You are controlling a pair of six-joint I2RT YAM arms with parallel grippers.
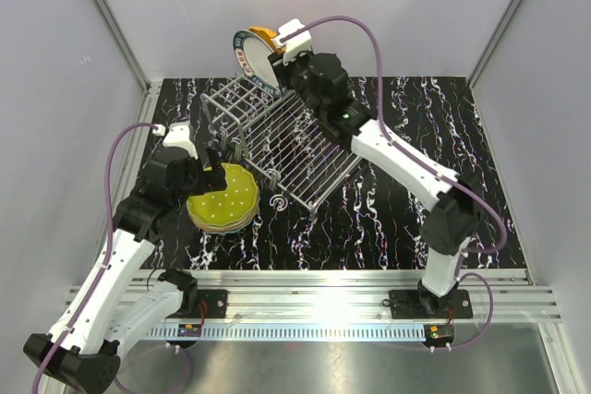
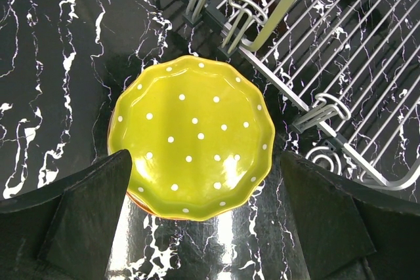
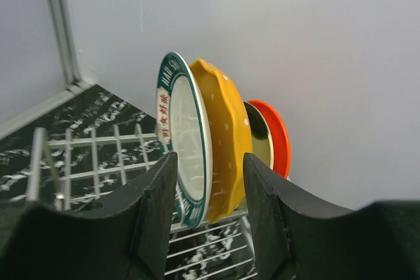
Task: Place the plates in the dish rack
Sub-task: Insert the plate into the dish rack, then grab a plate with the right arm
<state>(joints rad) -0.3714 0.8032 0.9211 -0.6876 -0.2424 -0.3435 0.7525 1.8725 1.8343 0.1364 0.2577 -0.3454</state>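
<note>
Two plates stand inside the right pincer, grip unclear; left pincer gapes above dotted plate.

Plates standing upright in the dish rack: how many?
4, packed together at the far end of the dish rack: teal-rimmed white plate, orange dotted plate, a darker plate mostly hidden, red-orange plate. Others may be hidden behind.

Under the dotted yellow-green plate: more plates, only their rims showing. Cut off at right: the dish rack. Behind the fingers of the right gripper: lower rims of the teal-rimmed plate and dotted orange plate, grip or gap impossible to tell. Rim lettering too small to read.
</note>
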